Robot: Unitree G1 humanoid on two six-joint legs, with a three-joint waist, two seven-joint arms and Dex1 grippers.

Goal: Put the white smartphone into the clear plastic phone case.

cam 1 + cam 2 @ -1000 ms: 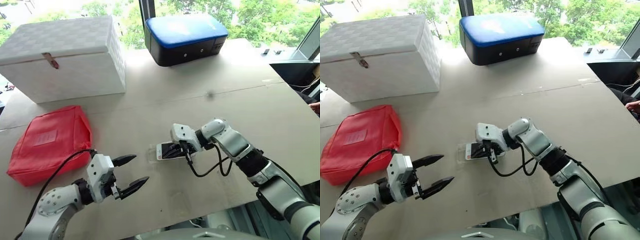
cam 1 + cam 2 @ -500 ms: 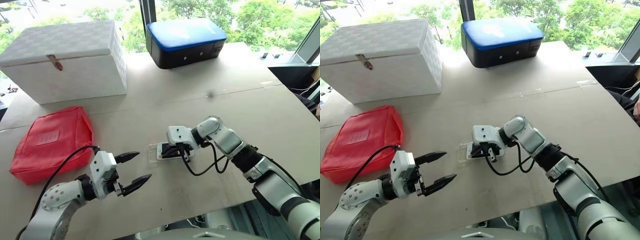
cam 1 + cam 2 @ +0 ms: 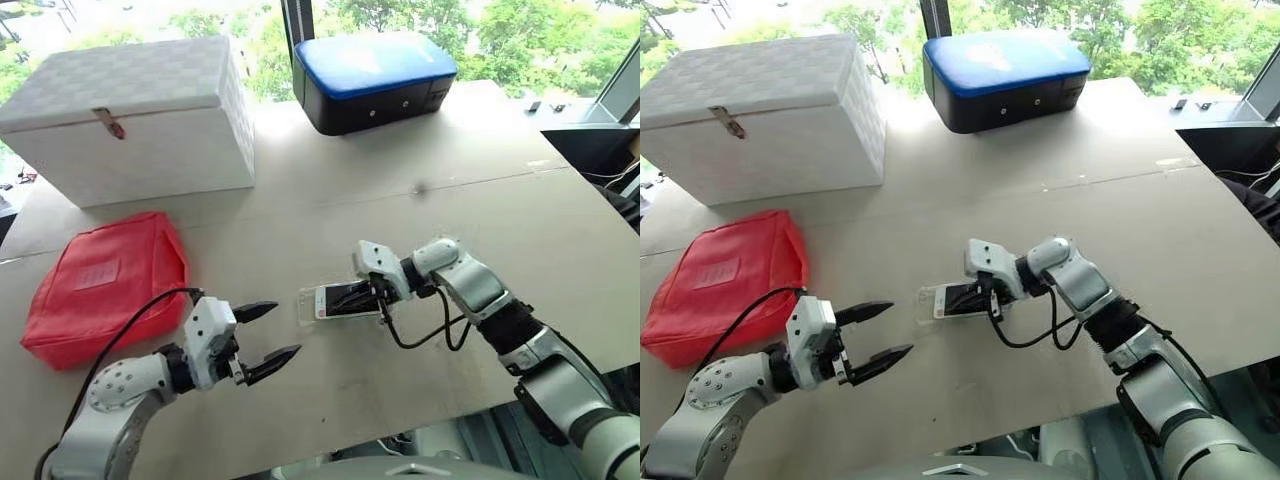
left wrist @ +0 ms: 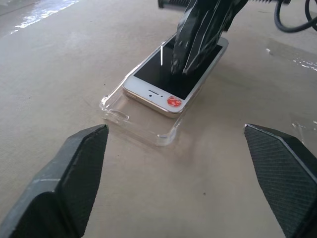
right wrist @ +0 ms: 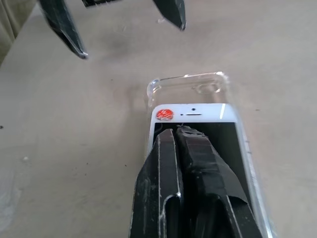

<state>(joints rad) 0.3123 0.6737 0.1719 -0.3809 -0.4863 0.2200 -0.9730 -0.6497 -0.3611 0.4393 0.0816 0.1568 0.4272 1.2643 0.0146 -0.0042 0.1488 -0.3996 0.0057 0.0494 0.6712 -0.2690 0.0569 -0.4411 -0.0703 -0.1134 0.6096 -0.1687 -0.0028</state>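
Note:
The white smartphone (image 3: 338, 300) lies screen up near the middle of the table (image 3: 480, 190), with a small red dot by its earpiece. It rests along the clear plastic phone case (image 4: 143, 126), whose rounded end sticks out empty past the phone's top edge. My right gripper (image 5: 181, 133) is shut, and its black fingertips press down on the phone's dark screen. My left gripper (image 3: 285, 328) stands open a short way to the left of the case's free end, pointing at it and touching nothing.
A white woven box (image 3: 130, 110) with a latch stands at the back left. A black case with a blue lid (image 3: 370, 80) sits at the back centre. A red fabric pouch (image 3: 105, 285) lies left of my left arm. The table's front edge runs just below both arms.
My right gripper has slid a little to the right along the phone, baring more of the screen. The left gripper stays where it was.

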